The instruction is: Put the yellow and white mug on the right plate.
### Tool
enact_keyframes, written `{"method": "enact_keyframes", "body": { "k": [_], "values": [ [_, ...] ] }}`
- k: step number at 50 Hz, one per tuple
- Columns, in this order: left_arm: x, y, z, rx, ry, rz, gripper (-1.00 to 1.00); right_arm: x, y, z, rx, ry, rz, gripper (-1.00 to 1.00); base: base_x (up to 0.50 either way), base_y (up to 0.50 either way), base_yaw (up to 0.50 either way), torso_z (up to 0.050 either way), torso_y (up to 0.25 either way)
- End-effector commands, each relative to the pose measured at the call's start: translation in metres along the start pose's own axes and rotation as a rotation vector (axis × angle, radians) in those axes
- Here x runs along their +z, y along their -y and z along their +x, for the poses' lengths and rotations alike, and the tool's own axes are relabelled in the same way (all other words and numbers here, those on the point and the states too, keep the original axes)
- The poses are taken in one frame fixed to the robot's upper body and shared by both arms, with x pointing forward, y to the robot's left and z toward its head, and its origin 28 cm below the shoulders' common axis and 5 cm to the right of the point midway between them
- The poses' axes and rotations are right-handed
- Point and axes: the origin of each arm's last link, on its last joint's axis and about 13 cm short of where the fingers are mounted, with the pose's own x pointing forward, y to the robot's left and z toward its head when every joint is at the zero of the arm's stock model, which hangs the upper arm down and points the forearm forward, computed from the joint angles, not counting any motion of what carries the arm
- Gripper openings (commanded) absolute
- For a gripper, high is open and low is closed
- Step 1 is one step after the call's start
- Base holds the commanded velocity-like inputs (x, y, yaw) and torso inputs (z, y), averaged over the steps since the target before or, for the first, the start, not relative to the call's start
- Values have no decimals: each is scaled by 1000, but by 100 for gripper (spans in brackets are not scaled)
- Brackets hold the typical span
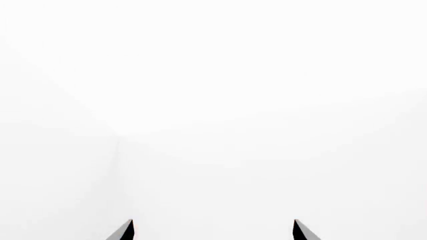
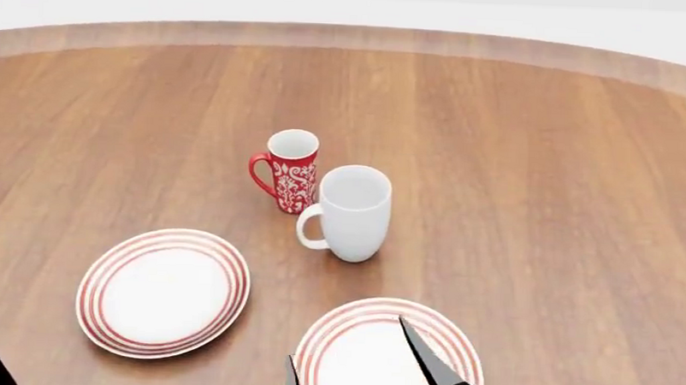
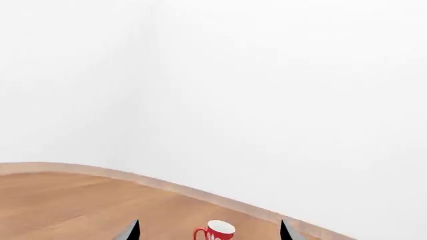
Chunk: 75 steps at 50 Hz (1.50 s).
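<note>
On the wooden bench, two white plates with thin red rings sit near the front edge of the head view. The right plate lies at the lower centre, partly covered by the dark fingers of the right gripper, which hang over it; one finger slants across the plate's white middle and the other shows as a thin dark sliver at the plate's left rim, so the two are spread apart with nothing between them. The left plate lies well apart to the left, bare. Behind the plates stand a tall white mug, its handle turned to the left, and just beside it, further back and to the left, a slim red mug with a white pattern. The yellow and white mug appears in none of the three views, so its place relative to the fingers cannot be told. The right wrist view shows the red mug's rim between two dark fingertips, with a white wall beyond the bench edge. The left gripper shows in the left wrist view as two dark fingertips set wide apart, against plain white.
</note>
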Motion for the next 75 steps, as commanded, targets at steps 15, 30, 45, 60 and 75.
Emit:
{"method": "enact_keyframes", "body": {
  "k": [15,30,45,60,75],
  "values": [
    [2,-1,1,-2,21,15,100,-7,8,55,456,-259,-43,100,0,0,0,0,0],
    [2,-2,0,-6,8,12,100,-20,-2,82,600,-342,-33,100,0,0,0,0,0],
    [8,-2,0,-5,41,6,100,-33,-18,90,736,-363,-29,100,0,0,0,0,0],
    [11,-1,-1,-8,46,-3,100,-47,-39,90,797,-394,-29,100,0,0,0,0,0],
    [12,-1,-1,-8,44,-7,100,-48,-57,91,743,-425,119,100,0,0,0,0,0]
  ]
}}
